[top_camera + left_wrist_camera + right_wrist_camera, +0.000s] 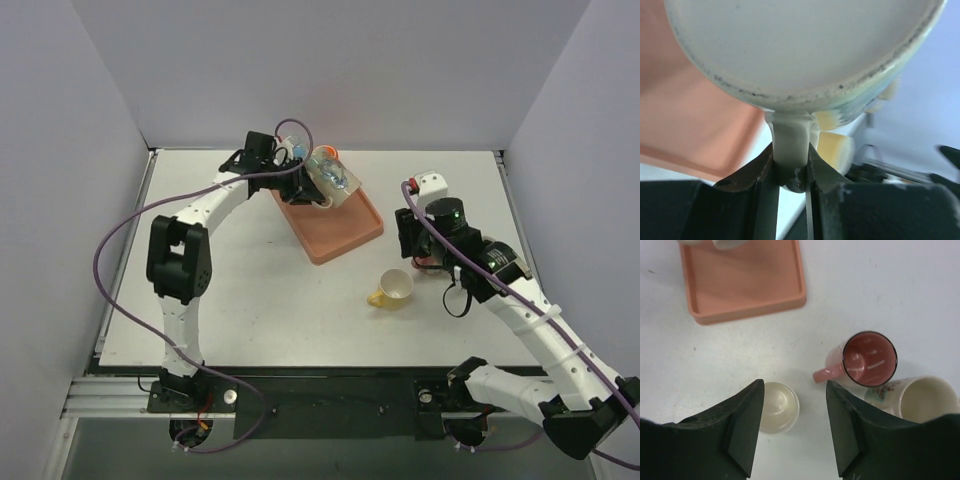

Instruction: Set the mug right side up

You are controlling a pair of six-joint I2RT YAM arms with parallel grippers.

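My left gripper (303,180) is shut on the handle (789,142) of a pale mug (333,176) with coloured decoration. It holds the mug tilted on its side in the air above the salmon tray (345,235). In the left wrist view the mug's flat round base (800,45) fills the top, with the handle pinched between my fingers (820,167). My right gripper (792,385) is open and empty above the table, right of the tray (742,285).
A cream mug with a yellow handle (394,288) stands upright on the table and also shows in the right wrist view (778,407). A pink mug (867,360) and a decorated cream mug (925,400) stand upright beneath the right wrist. Grey walls enclose the table.
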